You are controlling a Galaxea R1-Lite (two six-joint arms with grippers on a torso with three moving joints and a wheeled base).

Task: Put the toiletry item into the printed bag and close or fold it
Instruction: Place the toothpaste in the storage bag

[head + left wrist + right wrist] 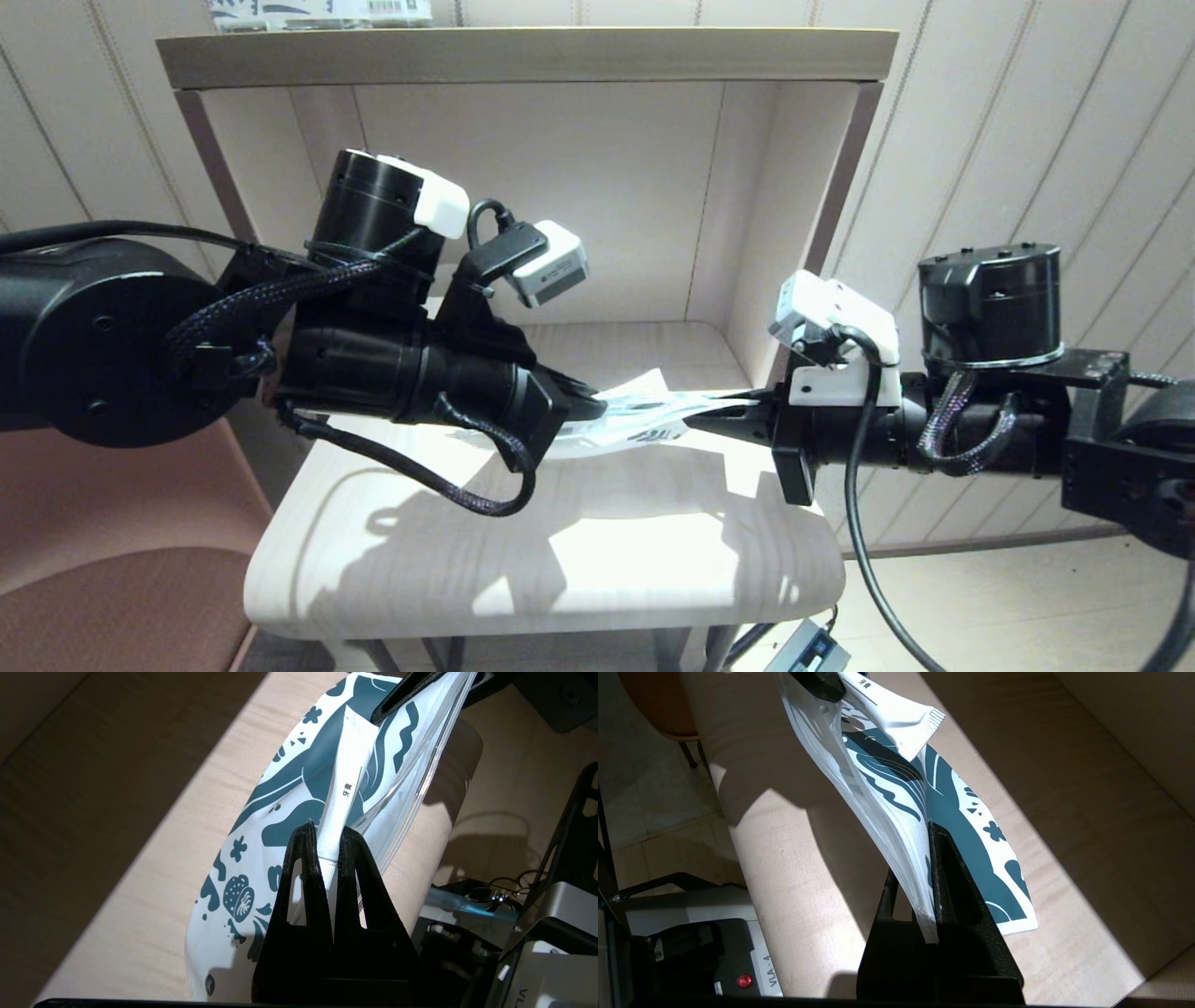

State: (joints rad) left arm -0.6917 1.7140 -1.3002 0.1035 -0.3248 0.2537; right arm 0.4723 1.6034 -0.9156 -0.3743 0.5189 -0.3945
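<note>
Above a pale wood-grain surface (560, 560), the left claw (327, 833) is pressed together on the neck end of a small white toiletry tube (343, 793) with a crimped flat tail. The tube's tail reaches toward the right claw (930, 830), which pinches one edge of the flat, translucent white plastic pouch with dark teal leaf and flower print (966, 844). The pouch hangs between the two claws, its mouth spread beside the tube; its far printed end extends below the left claw. Whether the tail is already inside the pouch cannot be told
</note>
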